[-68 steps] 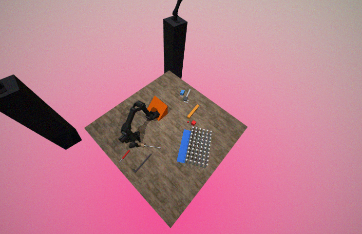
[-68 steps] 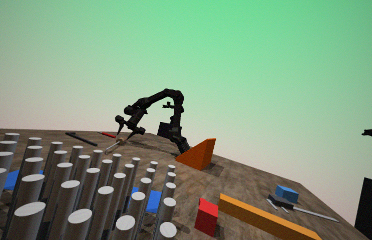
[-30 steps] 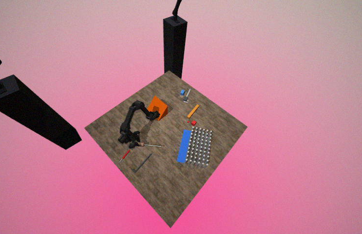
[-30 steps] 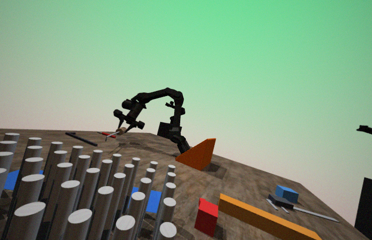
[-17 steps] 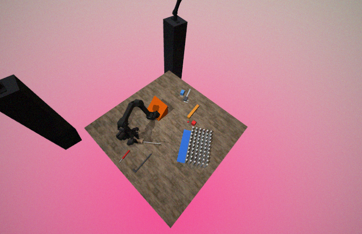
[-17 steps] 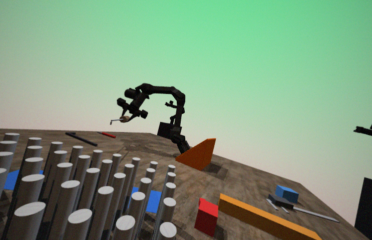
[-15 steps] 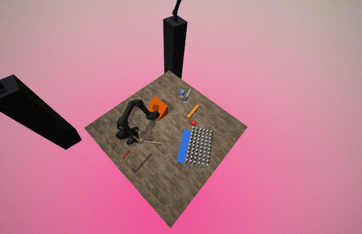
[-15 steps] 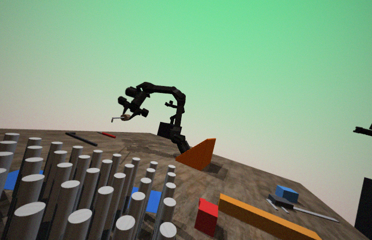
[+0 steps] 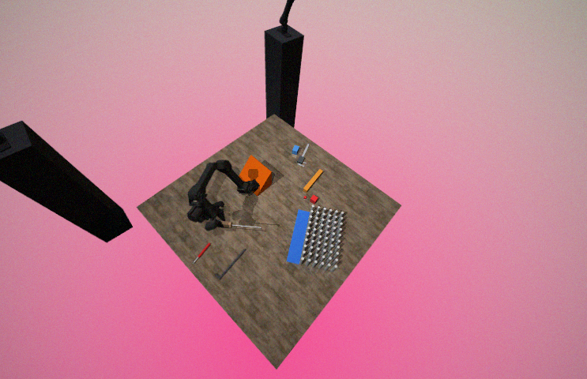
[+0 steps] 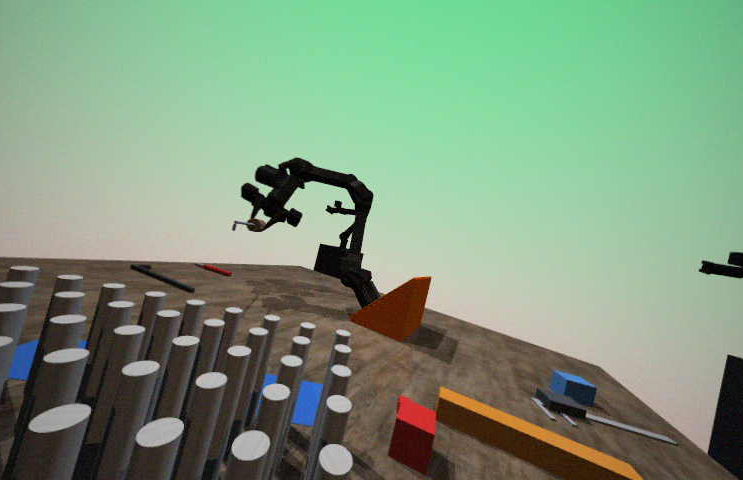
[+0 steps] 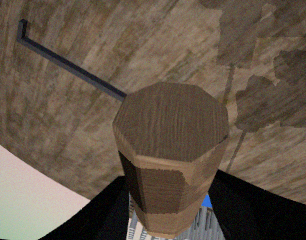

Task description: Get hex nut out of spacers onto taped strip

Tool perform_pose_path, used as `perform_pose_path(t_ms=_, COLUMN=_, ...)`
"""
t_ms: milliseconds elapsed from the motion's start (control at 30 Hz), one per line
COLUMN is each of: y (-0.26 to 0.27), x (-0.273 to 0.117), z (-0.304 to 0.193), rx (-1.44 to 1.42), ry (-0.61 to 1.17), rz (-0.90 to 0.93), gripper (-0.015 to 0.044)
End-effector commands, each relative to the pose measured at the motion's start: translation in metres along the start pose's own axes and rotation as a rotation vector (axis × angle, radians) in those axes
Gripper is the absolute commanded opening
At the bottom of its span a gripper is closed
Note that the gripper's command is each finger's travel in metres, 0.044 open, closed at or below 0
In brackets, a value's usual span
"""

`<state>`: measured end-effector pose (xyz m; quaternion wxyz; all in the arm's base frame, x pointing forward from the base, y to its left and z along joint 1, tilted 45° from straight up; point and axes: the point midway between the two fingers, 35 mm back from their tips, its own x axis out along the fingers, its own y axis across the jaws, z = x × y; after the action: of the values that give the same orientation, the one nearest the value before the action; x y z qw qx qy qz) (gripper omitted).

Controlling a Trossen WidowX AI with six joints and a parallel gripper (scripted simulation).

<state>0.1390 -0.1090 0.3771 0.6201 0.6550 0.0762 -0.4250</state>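
My gripper is shut on the wooden handle of a hook tool. In the exterior view the tool hangs in the air, its thin metal shaft ending in a short bent tip. The grey spacers stand upright in rows, well away from my hand. The blue taped strip lies along their near side. A black L-shaped tool and a red-handled tool lie on the table. I cannot make out the hex nut.
An orange wedge stands beside the arm. A red block and a yellow-orange bar are beside the spacer field. A blue block and a dark piece with metal strips lie farther off.
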Motion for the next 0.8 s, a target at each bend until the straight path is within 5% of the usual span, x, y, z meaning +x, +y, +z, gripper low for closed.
perform_pose_path(t_ms=0, y=-0.002, x=0.011, z=-0.009, rx=-0.021, ry=0.042, rz=-0.03, gripper=0.0)
perform_pose_path(t_ms=767, y=-0.013, x=0.068, z=-0.053, rx=0.092, ry=0.057, rz=-0.205, gripper=0.0)
